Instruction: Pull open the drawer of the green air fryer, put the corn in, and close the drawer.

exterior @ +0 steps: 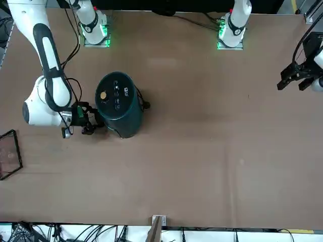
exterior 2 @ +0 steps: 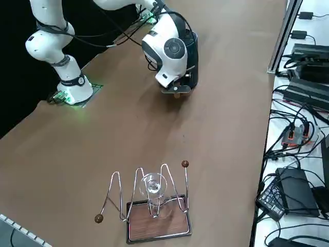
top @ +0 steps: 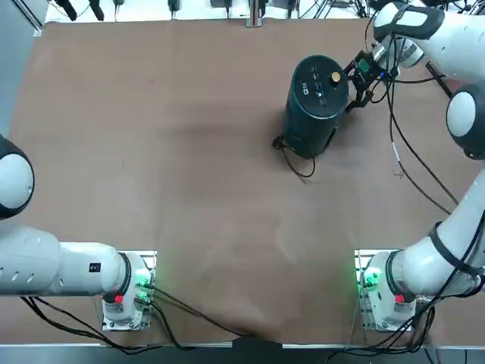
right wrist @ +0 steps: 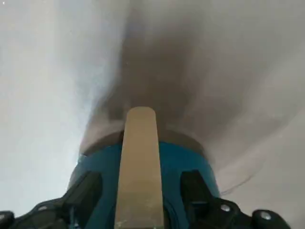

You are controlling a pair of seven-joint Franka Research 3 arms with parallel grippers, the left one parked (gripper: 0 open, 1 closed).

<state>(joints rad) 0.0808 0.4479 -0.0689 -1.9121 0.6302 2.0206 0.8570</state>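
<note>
The green air fryer (top: 317, 102) stands upright at the far right of the table, with a black top panel and a gold knob (top: 336, 76). Its drawer (right wrist: 143, 157) looks pushed in, flush with the body. My right gripper (top: 359, 80) is at the fryer's right side, level with the drawer front. In the wrist view the pale handle (right wrist: 139, 157) stands between my two dark fingers (right wrist: 88, 188), with a gap on each side, so the gripper (right wrist: 141, 188) is open. The front view shows the same gripper (exterior: 86, 123) beside the fryer (exterior: 118, 103). The corn is out of view.
The fryer's black cord (top: 297, 161) trails on the table toward the robot. A wire rack with a glass on a wooden base (exterior 2: 154, 206) stands near the table's right edge, also visible as the rack (exterior: 7, 154) in the front view.
</note>
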